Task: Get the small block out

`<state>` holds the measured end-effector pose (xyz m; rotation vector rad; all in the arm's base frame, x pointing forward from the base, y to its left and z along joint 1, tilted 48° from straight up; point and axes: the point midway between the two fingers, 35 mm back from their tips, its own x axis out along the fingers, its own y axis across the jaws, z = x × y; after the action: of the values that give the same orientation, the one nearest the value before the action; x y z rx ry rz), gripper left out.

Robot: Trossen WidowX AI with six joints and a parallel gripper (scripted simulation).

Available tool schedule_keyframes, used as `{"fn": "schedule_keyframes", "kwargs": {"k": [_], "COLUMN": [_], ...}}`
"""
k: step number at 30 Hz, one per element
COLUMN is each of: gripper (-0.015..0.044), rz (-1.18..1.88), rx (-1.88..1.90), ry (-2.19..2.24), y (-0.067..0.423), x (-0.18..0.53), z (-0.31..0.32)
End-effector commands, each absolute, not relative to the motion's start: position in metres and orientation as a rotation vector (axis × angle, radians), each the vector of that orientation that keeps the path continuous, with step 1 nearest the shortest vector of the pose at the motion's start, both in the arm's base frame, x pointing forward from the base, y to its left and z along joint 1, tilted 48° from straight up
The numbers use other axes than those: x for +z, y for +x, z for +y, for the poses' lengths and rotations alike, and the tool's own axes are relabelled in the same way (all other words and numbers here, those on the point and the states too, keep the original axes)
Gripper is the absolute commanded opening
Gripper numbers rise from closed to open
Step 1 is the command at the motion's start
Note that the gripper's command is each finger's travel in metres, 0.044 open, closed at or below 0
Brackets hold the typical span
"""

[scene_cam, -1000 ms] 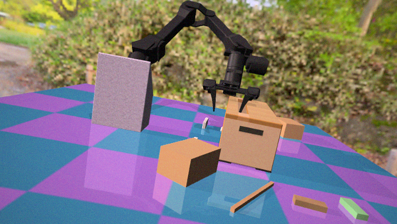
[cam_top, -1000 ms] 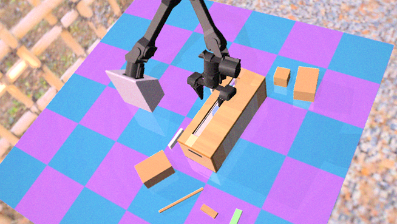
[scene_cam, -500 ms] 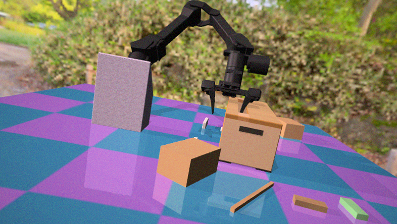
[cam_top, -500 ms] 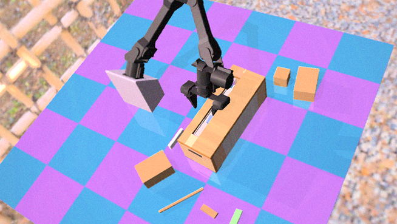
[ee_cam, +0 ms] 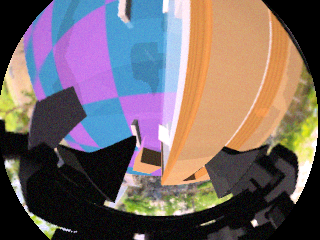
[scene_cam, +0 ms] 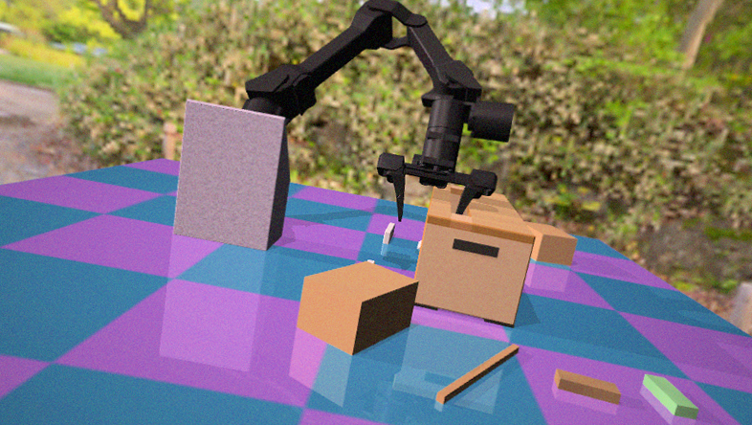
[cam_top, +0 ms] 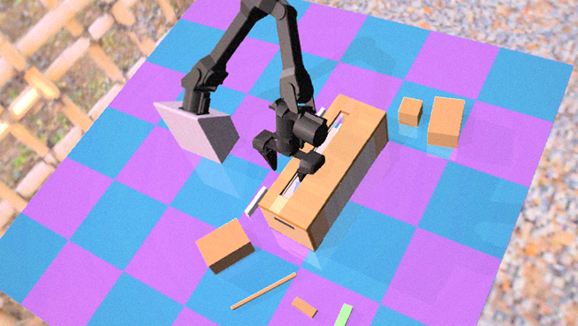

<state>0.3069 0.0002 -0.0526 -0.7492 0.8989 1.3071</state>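
Observation:
The long tan box (cam_top: 337,168) (scene_cam: 474,280) (ee_cam: 227,60) lies in the middle of the checkered table, with a long opening along its top and a dark slot in its near end. I cannot make out the small block; the box hides it. My gripper (cam_top: 289,171) (scene_cam: 430,215) (ee_cam: 166,139) is open and empty. It points down and straddles the box's upper left edge near the middle. One finger hangs outside the box's long left side. The other finger is over the top opening.
A grey slab (cam_top: 199,129) (scene_cam: 230,177) stands left of the box. An orange cube (cam_top: 224,244) (scene_cam: 355,305) sits by the box's near end, with a white strip (cam_top: 255,201) (scene_cam: 388,232) (ee_cam: 123,0) close by. Two orange blocks (cam_top: 410,111) (cam_top: 445,121) lie right. A stick (cam_top: 263,290) (scene_cam: 477,373), a brown piece (cam_top: 304,307) (scene_cam: 586,385) and a green piece (cam_top: 343,317) (scene_cam: 669,395) lie in front.

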Motion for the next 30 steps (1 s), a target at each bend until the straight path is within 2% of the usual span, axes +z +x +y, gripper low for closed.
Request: {"fn": "schedule_keyframes", "kwargs": {"k": [1, 19, 30], "gripper": [0.0400, 0.0400, 0.0400], "rz": [0.905, 0.906, 0.909], "rx": [1.308, 1.307, 1.306], "ry": [-0.752, -0.754, -0.748], "y": [0.304, 0.300, 0.296], "x": [-0.064, -0.092, -0.047], "z": [-0.010, -0.035, -0.080]}}
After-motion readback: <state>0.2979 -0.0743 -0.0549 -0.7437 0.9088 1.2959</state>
